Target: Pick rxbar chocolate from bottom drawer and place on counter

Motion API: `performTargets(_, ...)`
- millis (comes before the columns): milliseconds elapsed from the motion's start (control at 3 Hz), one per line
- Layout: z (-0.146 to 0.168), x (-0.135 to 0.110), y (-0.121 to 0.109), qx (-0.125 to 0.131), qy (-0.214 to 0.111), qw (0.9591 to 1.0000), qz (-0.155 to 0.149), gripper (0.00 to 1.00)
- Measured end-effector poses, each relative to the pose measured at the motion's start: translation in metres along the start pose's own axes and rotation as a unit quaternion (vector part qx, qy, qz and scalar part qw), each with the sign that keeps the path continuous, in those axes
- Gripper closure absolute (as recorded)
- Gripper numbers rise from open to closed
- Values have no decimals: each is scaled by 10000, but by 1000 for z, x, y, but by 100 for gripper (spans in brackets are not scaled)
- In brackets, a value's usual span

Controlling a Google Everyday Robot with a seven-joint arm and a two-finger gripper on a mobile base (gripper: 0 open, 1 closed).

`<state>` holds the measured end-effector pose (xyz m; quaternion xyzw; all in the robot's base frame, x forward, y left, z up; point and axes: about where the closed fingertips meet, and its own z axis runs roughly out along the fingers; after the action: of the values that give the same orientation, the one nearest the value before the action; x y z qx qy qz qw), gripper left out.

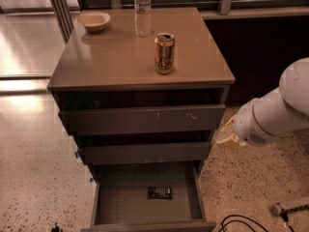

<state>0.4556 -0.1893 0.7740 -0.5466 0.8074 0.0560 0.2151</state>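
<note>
Meanwhile, gripper [226, 137] hangs beside middle drawer [145, 152]; can [164, 53], bottle [143, 11], bowl [93, 21] occupy the counter [111, 57].

**Warm, dim light with glare at upper left**

A warm amber cast covers the whole frame. The brightest patch is the glossy floor [29, 37] at upper left, washed out to near white. The desk [111, 57] top carries a soft sheen, with faint reflections beneath the can [164, 52] and the bottle [143, 11]. The drawer recesses sink into deep shadow, and the bottom drawer [125, 197] is murky (the rxbar chocolate [160, 193] reads only as a dark patch). The gripper [227, 135], at right centre beside the cabinet, catches yellowish light below the black upper-right background.
</note>
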Motion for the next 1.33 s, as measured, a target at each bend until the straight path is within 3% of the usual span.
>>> performTargets(333, 66, 20, 3, 15, -135, 9998, 139, 100)
performTargets(1000, 222, 26, -37, 139, -751, 9960, 457, 100)
performTargets(1333, 295, 37, -40, -52, -879, 9938, 684, 100)
